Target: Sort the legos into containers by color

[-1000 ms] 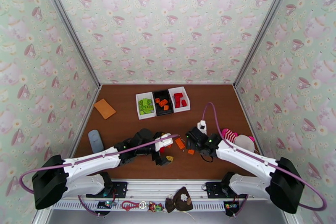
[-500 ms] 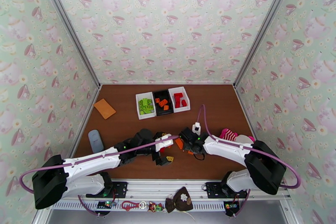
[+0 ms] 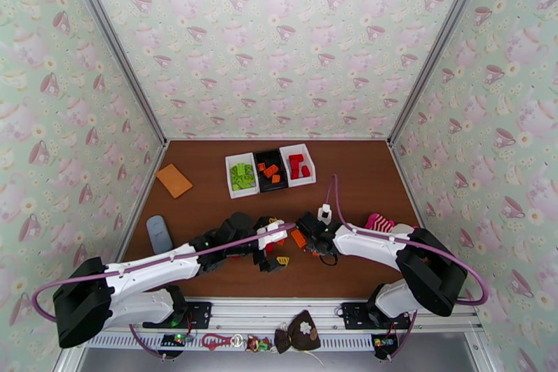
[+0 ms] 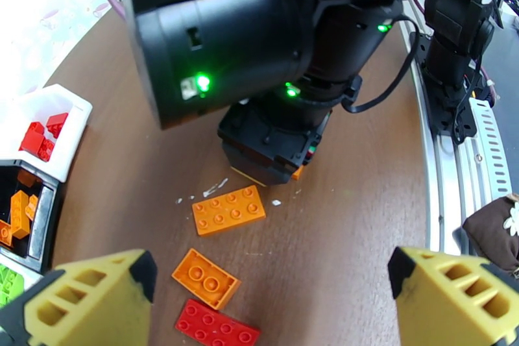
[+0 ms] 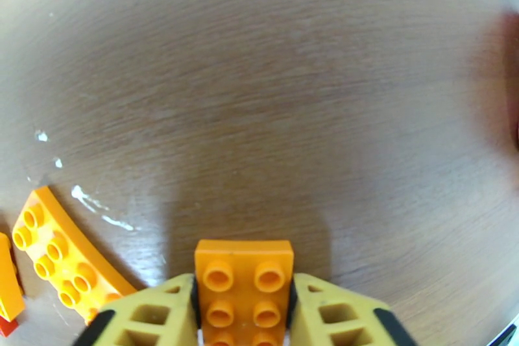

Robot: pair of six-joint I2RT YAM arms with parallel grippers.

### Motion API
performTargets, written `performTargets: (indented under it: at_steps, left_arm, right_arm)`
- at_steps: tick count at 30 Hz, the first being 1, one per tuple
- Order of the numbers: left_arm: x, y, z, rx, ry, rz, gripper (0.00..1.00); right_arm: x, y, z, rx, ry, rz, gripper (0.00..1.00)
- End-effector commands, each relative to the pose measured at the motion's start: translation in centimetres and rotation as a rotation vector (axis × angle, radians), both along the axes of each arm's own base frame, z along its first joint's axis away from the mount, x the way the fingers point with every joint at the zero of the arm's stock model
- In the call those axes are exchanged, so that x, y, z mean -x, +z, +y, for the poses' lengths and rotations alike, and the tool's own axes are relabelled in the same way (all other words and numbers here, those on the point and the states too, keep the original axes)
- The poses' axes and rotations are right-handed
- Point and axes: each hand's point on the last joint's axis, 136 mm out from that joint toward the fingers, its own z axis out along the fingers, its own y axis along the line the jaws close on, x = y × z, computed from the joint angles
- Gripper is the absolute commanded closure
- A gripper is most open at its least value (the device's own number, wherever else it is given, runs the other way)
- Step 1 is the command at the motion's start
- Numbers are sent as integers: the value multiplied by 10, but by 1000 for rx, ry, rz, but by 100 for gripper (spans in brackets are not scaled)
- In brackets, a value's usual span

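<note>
Right now the right gripper (image 5: 243, 318) pinches an orange brick (image 5: 243, 263) on the table (image 5: 292, 81); the left gripper (image 4: 269, 302) hangs wide above loose orange and red bricks (image 4: 228, 210), well apart from the bins (image 3: 257, 172).

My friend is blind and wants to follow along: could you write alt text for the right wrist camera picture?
The right tool grips an orange brick between its two yellow fingers, over a brown table. A second orange brick lies flat on the table at the lower left, beside a few white specks.
</note>
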Motion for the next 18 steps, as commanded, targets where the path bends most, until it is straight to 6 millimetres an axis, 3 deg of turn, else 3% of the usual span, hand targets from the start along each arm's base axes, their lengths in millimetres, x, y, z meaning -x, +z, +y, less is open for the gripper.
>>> performTargets:
  at_steps: [1,6,10,18]
  left_arm:
    - [-6,5,2,29,20,-24,0]
    - [-12,4,9,26,69,-33,0]
    - [-21,8,13,49,126,-39,0]
    - [-46,11,34,121,302,4,0]
  right_arm:
    - [7,-11,2,4,-2,41,69]
    - [-4,15,5,-2,25,-21,69]
    - [-21,45,19,-32,120,-110,68]
    - [-77,112,59,-40,314,-309,68]
